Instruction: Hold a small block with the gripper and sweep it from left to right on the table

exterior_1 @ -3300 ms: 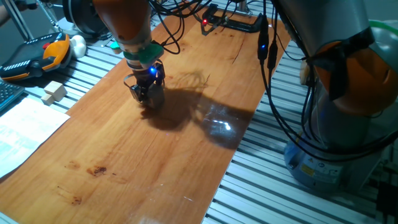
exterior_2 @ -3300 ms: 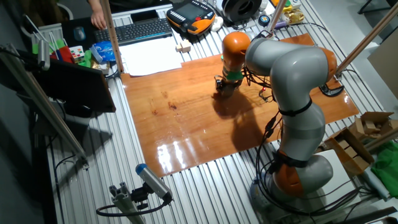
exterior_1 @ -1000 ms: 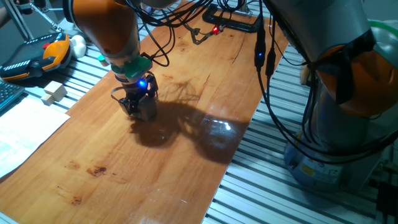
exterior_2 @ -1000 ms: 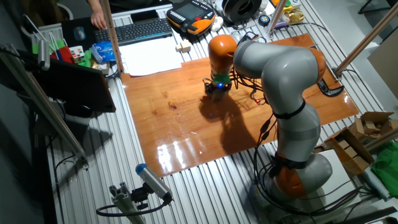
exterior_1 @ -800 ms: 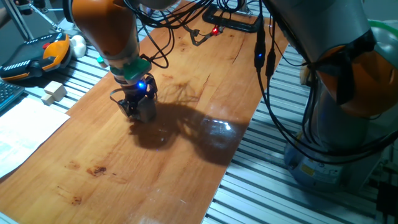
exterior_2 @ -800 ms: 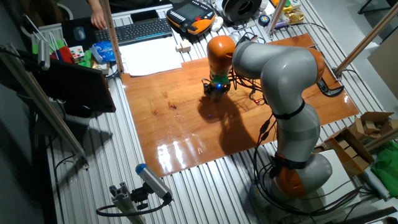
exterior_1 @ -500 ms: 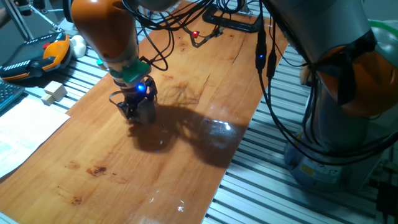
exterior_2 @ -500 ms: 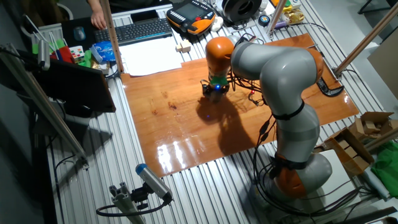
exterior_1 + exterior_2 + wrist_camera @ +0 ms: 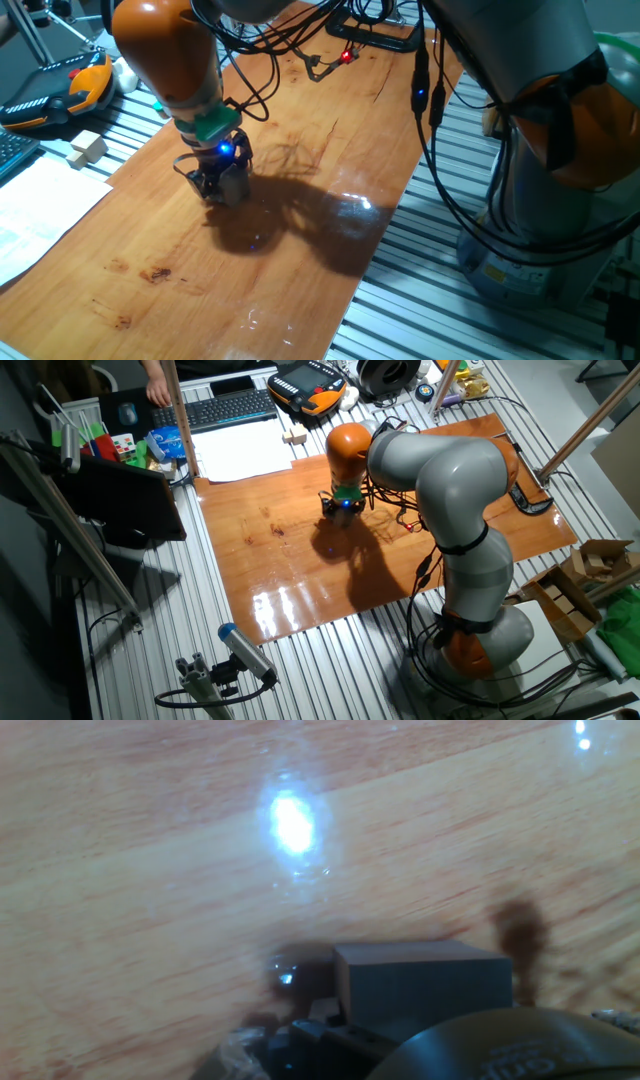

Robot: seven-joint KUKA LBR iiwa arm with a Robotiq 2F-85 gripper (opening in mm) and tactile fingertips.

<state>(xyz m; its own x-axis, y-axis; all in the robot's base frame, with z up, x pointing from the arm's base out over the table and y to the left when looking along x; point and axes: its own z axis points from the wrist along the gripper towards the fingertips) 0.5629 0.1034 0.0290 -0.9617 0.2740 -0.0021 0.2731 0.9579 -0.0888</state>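
While clamped on the block point(image 9: 420, 982) with jaws fairly wide, slid the gripper point(image 9: 218, 183) a little further along the table point(image 9: 300, 250), low on the wood near its long edge beside the paper, so sweep judged underway.

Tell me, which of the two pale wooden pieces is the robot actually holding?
The small block clamped in the pincer on the table. The other, a longer stepped piece, lies loose on the metal slats beside the board.
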